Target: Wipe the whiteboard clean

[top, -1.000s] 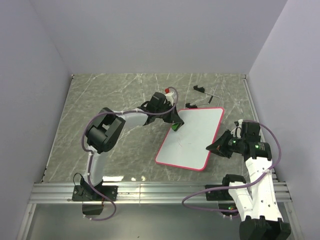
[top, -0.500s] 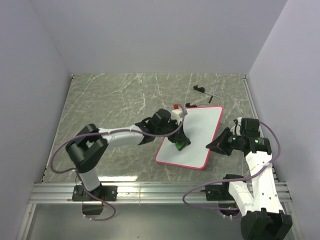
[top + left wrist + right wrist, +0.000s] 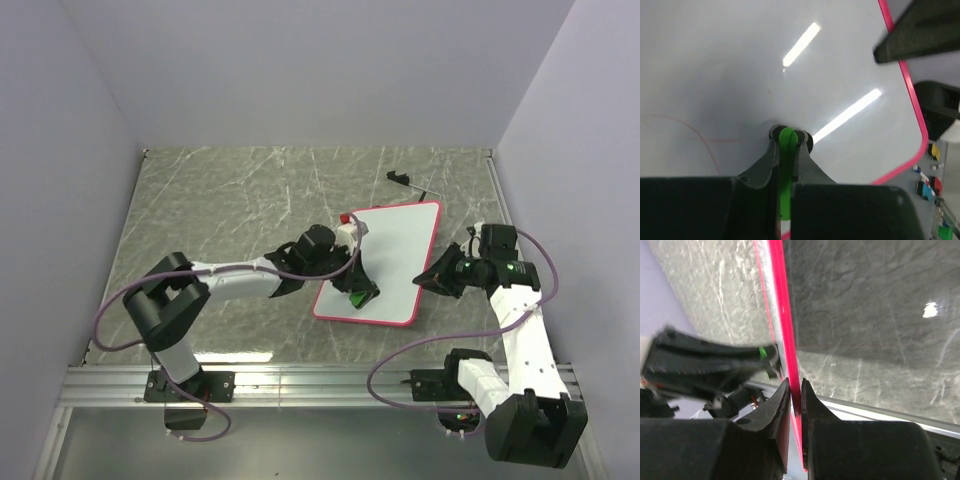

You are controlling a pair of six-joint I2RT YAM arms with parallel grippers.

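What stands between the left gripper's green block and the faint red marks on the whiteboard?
Nothing visible. The green block, pinched in the left gripper, sits on the whiteboard, and only bare white surface lies between it and the red marks. The right gripper clamps the board's rim, away from that path.

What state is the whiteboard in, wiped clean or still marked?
Still marked: the left wrist view shows faint red lines on the whiteboard beside the green block.
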